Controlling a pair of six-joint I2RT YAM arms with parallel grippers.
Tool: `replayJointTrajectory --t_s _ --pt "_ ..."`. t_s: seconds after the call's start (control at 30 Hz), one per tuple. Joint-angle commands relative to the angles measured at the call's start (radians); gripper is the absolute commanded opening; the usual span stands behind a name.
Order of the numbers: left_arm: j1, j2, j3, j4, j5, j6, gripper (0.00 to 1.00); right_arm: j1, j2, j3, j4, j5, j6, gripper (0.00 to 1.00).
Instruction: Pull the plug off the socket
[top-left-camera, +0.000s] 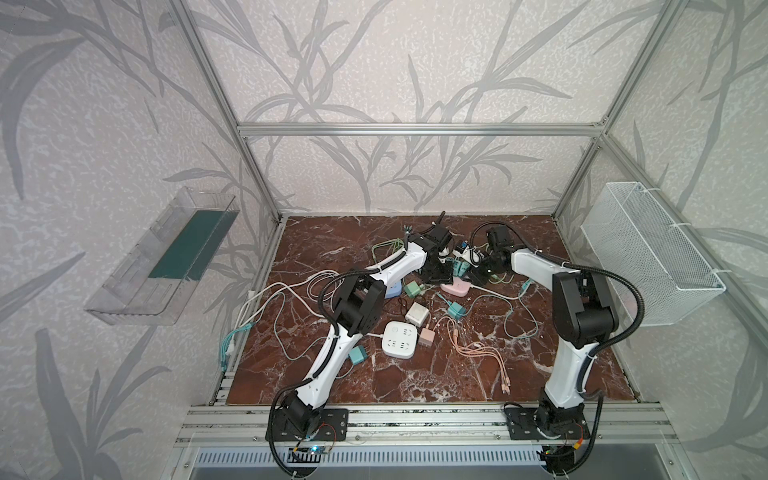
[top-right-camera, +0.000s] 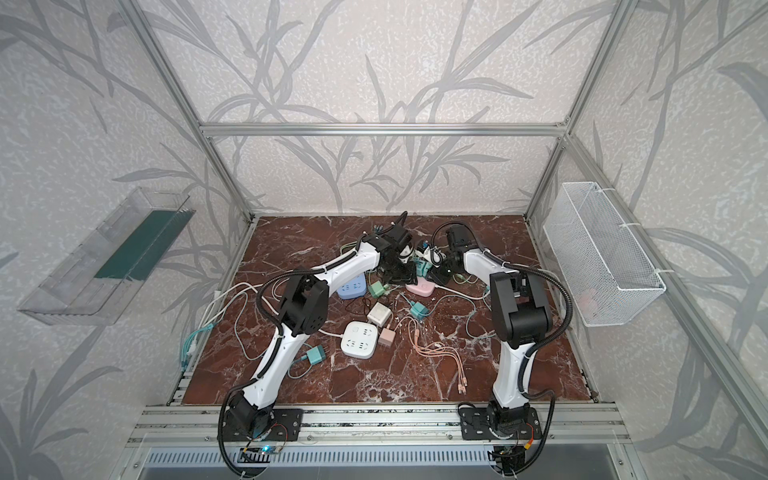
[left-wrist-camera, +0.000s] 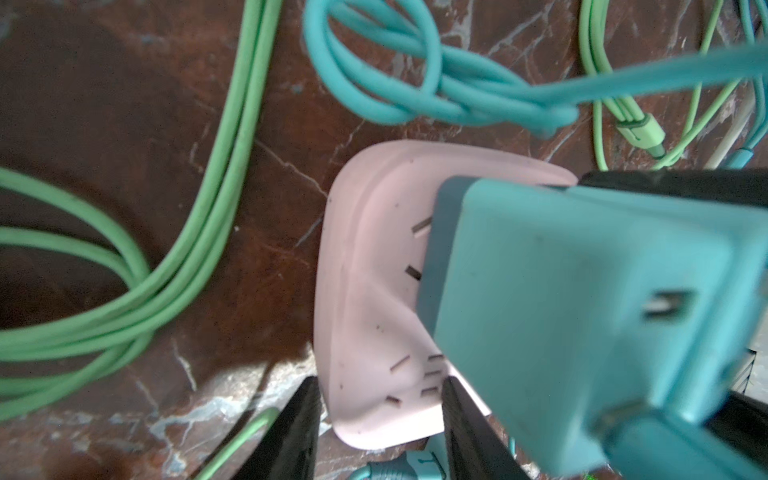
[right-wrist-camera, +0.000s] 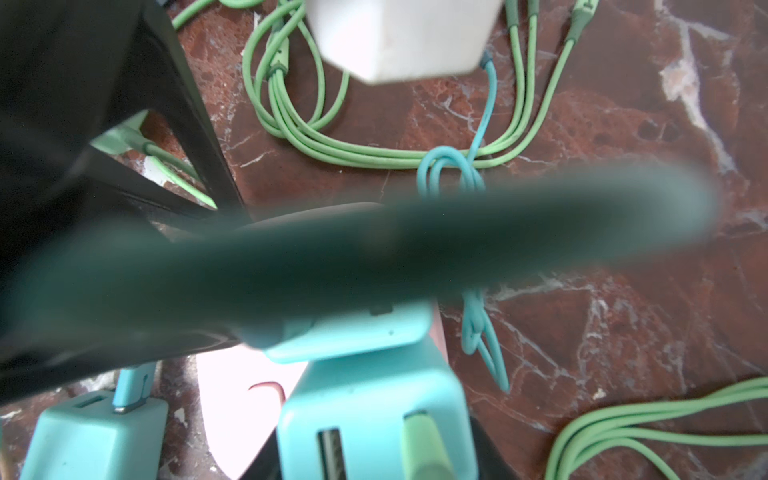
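The table (top-left-camera: 415, 374) is glossy red-brown marble veined in white. The socket (top-left-camera: 455, 287) is a flat, pale pink block of matte plastic with rounded corners and thin slots in its face. It lies about midway between the far and near edges and about midway between the left and right edges.

The plug (left-wrist-camera: 582, 311), a boxy teal cube with softened edges, stands on the socket's face with its base against the pink plastic. Whether its prongs are seated cannot be told.

The right pincer (top-left-camera: 477, 272) is clenched on the plug. In the right wrist view its black fingers (right-wrist-camera: 492, 467) flank the teal body, which shows one empty port and one filled by a pale green connector.

The left pincer (left-wrist-camera: 378, 388) straddles a rounded corner of the socket. One black finger (left-wrist-camera: 299, 432) is just beside the socket's edge and the other is over its face. I cannot tell whether it pinches the socket.

Smooth, rubbery green cables (left-wrist-camera: 199, 208) curve in loops on the marble beside the socket, and a teal cable (left-wrist-camera: 415, 83) is tied in a loose knot just beyond it. Near the table's middle lies a white socket (top-left-camera: 399, 338), square with rounded corners. Thin peach cables (top-left-camera: 478, 353) trail from beside it toward the near edge. A white wire-mesh basket (top-left-camera: 652, 257) hangs on the right wall.
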Motion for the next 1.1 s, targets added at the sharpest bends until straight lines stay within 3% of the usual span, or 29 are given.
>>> replayJointTrajectory --t_s 0.0,0.67,1.07 --pt "-0.006 0.063 0.011 -0.074 -0.032 0.009 0.48 0.011 -0.073 -0.002 0.038 -0.073 0.012 0.18" --pt "-0.006 0.106 0.058 -0.089 -0.004 -0.039 0.48 0.062 -0.126 -0.105 0.134 0.105 0.027 0.16" --pt "-0.006 0.079 0.047 -0.067 -0.019 -0.033 0.47 0.015 -0.15 -0.096 0.081 0.033 0.134 0.16"
